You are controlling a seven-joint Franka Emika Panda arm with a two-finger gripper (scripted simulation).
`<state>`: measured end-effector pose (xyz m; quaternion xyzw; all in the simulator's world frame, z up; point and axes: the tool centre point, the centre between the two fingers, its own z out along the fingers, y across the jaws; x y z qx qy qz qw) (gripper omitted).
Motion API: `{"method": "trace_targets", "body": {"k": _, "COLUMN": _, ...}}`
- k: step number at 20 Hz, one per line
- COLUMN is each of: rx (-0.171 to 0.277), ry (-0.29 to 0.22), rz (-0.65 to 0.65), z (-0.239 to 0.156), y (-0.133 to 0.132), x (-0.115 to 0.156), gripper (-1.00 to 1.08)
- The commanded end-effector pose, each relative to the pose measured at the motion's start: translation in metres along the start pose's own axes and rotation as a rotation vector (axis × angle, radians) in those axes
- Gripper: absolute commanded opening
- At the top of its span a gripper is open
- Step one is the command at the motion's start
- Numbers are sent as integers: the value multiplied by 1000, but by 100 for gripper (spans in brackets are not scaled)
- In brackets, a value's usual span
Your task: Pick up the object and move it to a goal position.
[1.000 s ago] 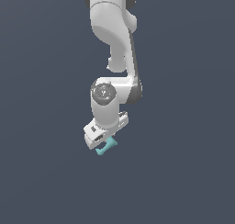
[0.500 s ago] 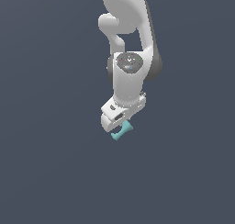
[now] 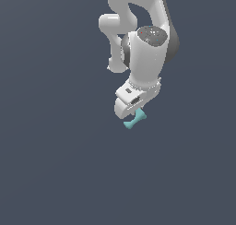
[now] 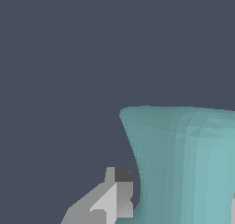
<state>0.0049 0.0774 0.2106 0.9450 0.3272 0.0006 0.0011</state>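
The object (image 3: 134, 121) is a small teal piece with pointed corners, hanging just under the white arm in the exterior view. My gripper (image 3: 136, 114) is shut on the object, which sticks out below the fingers. The wrist view shows the object (image 4: 183, 163) large and close, flaring wide at its far end. A grey fingertip (image 4: 114, 195) presses against its side there; the other finger is barely visible at the frame's edge.
The white arm (image 3: 143, 49) comes down from the top of the exterior view. Everything around it is a plain dark grey-blue backdrop with no other objects or edges showing.
The arm has swung toward the exterior view's right and a little upward, carrying the object with it. The object still points much the same way.
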Motion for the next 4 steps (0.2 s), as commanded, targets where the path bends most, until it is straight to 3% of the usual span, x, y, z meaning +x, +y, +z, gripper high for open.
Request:
{"method": "trace_targets", "body": {"k": 1, "rx": 2, "ry": -1, "rz": 1, "z": -7, "y": -7, "x": 1, "gripper": -100}}
{"method": "trace_targets", "body": {"k": 4, "rx": 2, "ry": -1, "rz": 1, "z": -10, "y": -9, "x": 2, "gripper": -100}}
